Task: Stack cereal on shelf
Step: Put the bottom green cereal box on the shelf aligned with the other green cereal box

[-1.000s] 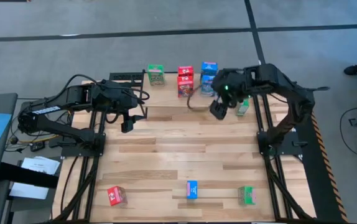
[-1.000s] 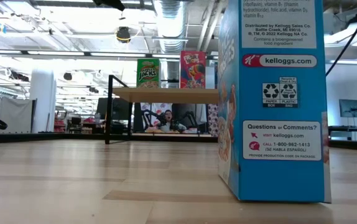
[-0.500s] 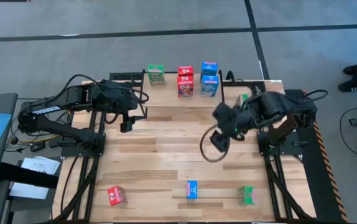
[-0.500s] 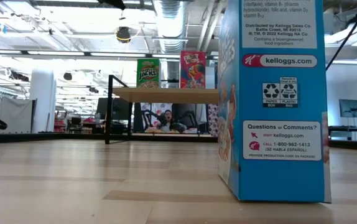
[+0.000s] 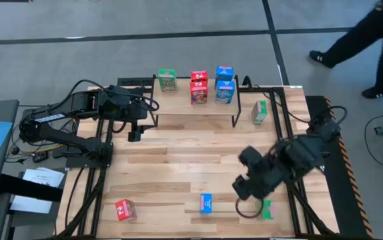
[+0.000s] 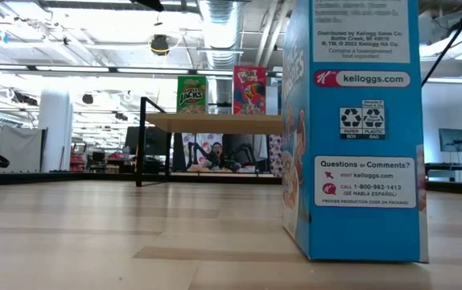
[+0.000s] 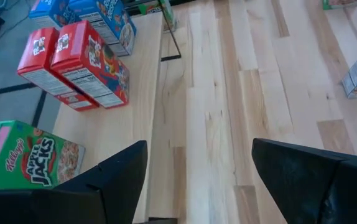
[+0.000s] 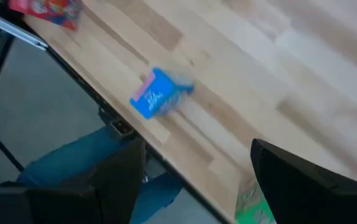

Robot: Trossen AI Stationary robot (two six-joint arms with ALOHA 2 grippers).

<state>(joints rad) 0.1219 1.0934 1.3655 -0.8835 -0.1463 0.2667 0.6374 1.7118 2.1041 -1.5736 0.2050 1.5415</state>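
A: Risk is a knock: the right gripper (image 5: 247, 189), jaws wide and empty, hangs between the blue box (image 5: 206, 203) and the green box (image 5: 266, 210) at the tabletop's (image 5: 178, 167) near edge.

B: So a misjudged descent could tip either off. And the shelf (image 5: 178, 100)?

A: Well beyond those jaws. The left gripper (image 5: 137, 131), jaws also wide and empty, waits beside it, by the shelf's green box.

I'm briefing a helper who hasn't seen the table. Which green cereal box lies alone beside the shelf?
Find the shelf at the table's far edge. Just off its right end, on the tabletop, lies one green box. Unlike the green box on the shelf, it lies off the shelf, alone.
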